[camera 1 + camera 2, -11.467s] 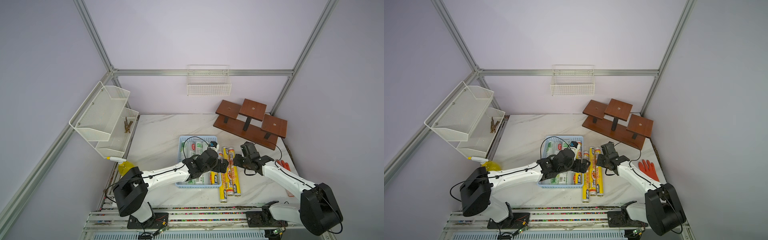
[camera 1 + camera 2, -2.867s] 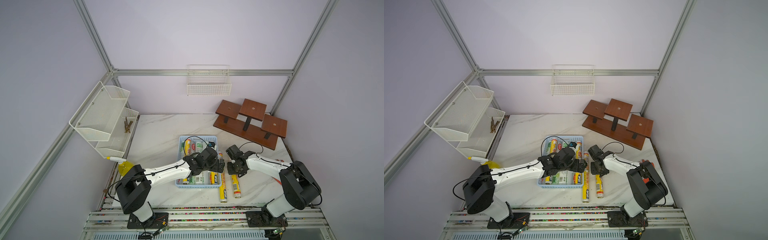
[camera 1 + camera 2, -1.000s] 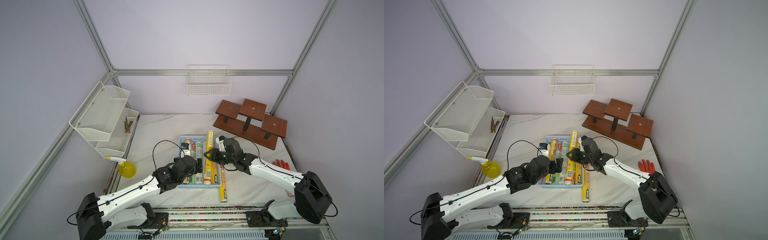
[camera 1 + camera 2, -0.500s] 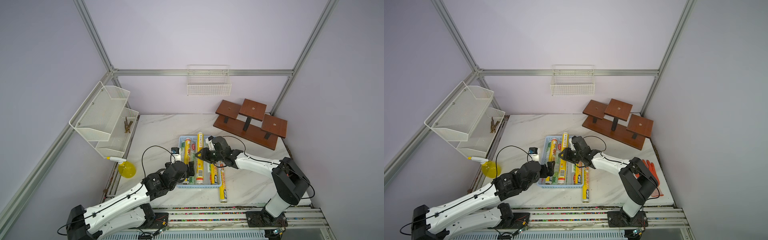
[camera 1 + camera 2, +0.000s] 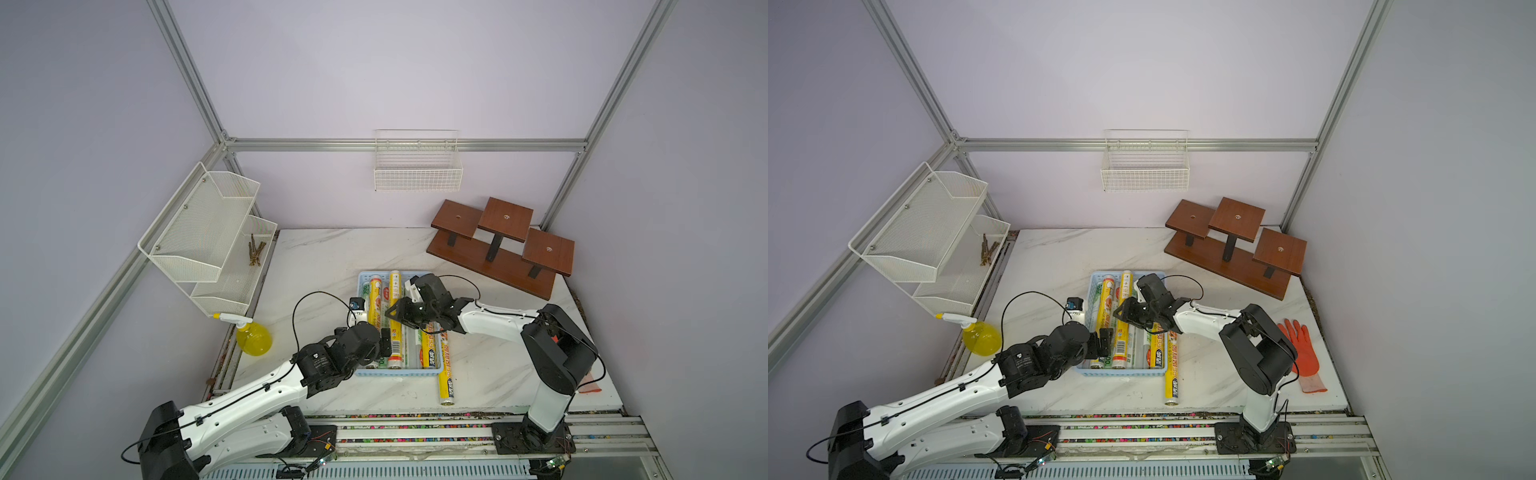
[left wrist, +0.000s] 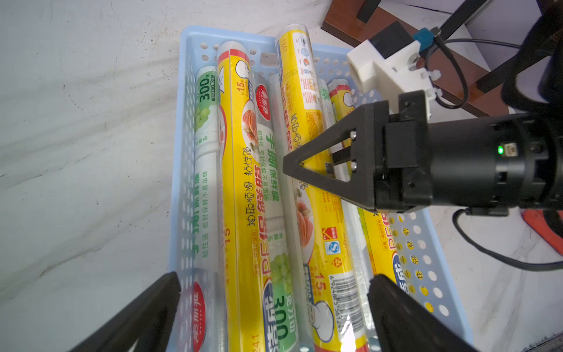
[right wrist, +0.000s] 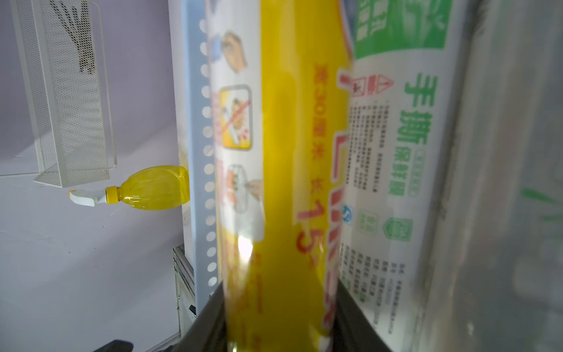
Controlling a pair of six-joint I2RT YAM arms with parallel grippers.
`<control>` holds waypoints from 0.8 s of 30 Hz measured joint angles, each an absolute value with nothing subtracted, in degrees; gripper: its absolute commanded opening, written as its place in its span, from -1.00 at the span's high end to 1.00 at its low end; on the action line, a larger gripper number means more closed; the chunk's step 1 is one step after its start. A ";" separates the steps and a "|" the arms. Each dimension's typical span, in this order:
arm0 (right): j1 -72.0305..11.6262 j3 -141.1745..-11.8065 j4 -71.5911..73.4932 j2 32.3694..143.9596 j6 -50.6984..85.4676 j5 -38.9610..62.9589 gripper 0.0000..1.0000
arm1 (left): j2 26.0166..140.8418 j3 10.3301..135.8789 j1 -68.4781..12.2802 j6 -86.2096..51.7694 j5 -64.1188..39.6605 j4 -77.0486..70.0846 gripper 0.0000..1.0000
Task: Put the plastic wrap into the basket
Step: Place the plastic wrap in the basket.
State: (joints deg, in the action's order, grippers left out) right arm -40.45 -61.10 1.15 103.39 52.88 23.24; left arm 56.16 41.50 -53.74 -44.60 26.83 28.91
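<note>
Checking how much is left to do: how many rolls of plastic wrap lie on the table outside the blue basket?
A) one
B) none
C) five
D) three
A: a single yellow roll lies on the table, right along the side of the basket that faces the right arm, its near end reaching past the basket's front rim.

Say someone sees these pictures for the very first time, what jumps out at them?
The light-blue basket in the middle of the table, crammed with yellow and green-printed rolls of plastic wrap, draws the eye first. The right gripper is shut on one yellow roll over the pile, while a stray yellow roll lies along the basket's right side. An orange glove glows near the table's right edge.
</note>
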 measured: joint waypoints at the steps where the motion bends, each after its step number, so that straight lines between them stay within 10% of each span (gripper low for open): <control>1: -40.60 -61.41 1.13 103.90 52.90 23.29 0.15 | 55.94 41.50 -53.74 -44.62 26.85 28.99 -1.00; 24: -41.98 -64.51 -3.01 105.27 51.79 17.91 0.01 | 54.87 41.50 -53.74 -45.54 27.24 29.45 -1.00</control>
State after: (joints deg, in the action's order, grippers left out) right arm -41.98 -64.51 -3.01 105.27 51.79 17.91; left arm 54.87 41.50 -53.74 -45.54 27.24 29.45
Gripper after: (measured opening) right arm 0.482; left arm 0.997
